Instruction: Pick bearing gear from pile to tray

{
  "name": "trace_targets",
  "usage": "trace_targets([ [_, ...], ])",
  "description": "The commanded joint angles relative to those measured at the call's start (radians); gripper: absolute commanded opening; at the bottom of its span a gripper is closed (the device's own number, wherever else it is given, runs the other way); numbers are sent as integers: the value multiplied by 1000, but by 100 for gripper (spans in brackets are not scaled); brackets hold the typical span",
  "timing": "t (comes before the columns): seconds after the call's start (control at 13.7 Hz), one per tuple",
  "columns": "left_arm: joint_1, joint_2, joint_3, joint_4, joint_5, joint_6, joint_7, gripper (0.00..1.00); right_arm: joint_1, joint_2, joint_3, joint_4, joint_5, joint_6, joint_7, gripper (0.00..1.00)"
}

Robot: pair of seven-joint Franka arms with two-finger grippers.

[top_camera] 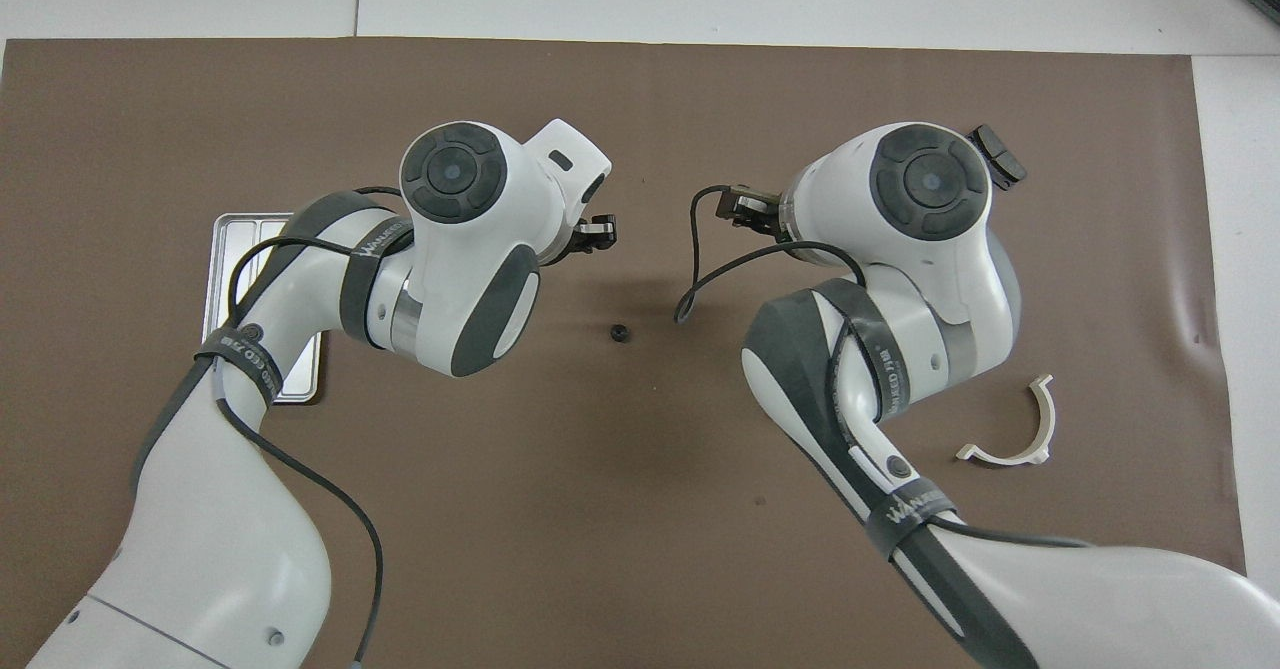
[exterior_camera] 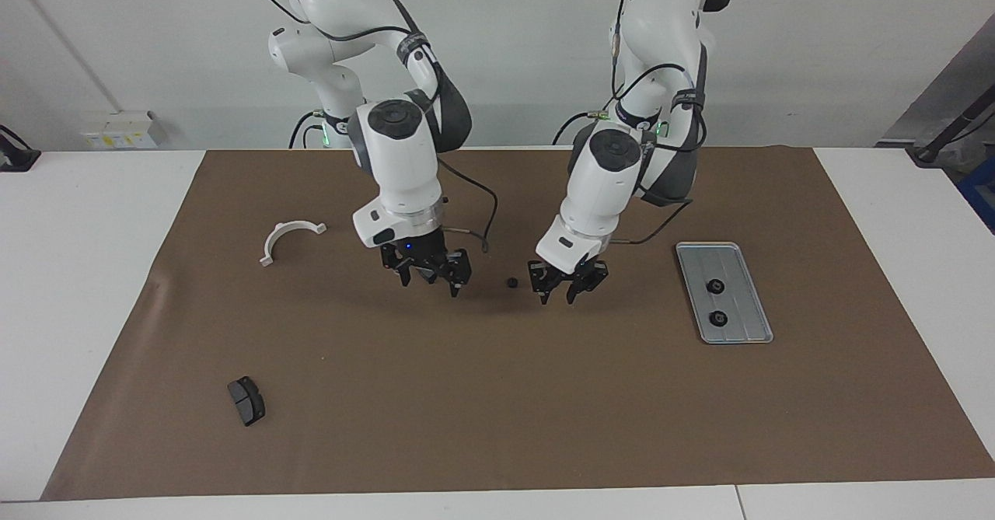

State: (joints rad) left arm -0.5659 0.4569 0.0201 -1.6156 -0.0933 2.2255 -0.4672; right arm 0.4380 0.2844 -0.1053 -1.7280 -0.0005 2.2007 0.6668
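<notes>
**Facing view.** The loose bearing gear [exterior_camera: 511, 282] lies flat on the brown mat [exterior_camera: 497, 427]. It is just beside my left gripper [exterior_camera: 557, 294], at its nine o'clock, and not touching it. That gripper's fingers stand apart with nothing between them. My right gripper [exterior_camera: 431, 283] hangs well up at the gear's nine o'clock, spread wide and empty, and I judge it is moving up and away.

The tray [exterior_camera: 738, 271] sits at three o'clock of my left gripper, well apart, with two gears in it [exterior_camera: 716, 287] [exterior_camera: 718, 318].

As I read it, the pick is mine to make with the left. I should:
- slide over until the fingers straddle the gear,
- come straight down to the mat,
- close on its rim without nudging it, since so small and round a part will likely skid,
- set it in the bare end of the tray, at twelve o'clock of the other two.

The white bracket [exterior_camera: 291, 239] and a brake pad [exterior_camera: 246, 400] are not in my way.

**Overhead view.** The gear [top_camera: 619, 332] shows on open mat at about six o'clock of my left gripper [top_camera: 598, 234], and at seven to eight o'clock of my right gripper [top_camera: 740, 207]. Height is hard to judge from here. The tray [top_camera: 232, 239] is half hidden under my left arm.

Writing: the black bands [top_camera: 245, 361] on both forearms carry white lettering that seems to begin "WANEED". I cannot read the rest.
</notes>
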Motion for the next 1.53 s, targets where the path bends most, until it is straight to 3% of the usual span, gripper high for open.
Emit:
trace_targets([
  [0.0, -64, 39, 23, 37, 1, -29, -13, 49, -74, -62, 13, -28, -13, -28, -105, 100],
  [0.22, -86, 39, 23, 17, 30, -23, -18, 49, -162, -117, 13, -22, -13, -91, -260, 100],
  [0.58, -121, 17, 24, -107, 52, 40, -22, 49, -271, -226, 18, -16, -10, -258, -412, 100],
  [0.87, -143, 3, 24, -147, 52, 59, -25, 49, -361, -255, 30, 89, -9, -465, -522, 100],
  [1.02, -146, 2, 26, -155, 52, 59, -25, 49, -430, -258, 93, 136, -12, -565, -552, 100],
  [1.31, -157, -12, 26, -188, 61, 72, -25, 47, -411, -314, 76, 45, -12, -559, -550, 100],
  [1.46, -157, -12, 24, -188, 61, 72, -25, 47, -301, -321, -70, 45, -9, -570, -556, 100],
])
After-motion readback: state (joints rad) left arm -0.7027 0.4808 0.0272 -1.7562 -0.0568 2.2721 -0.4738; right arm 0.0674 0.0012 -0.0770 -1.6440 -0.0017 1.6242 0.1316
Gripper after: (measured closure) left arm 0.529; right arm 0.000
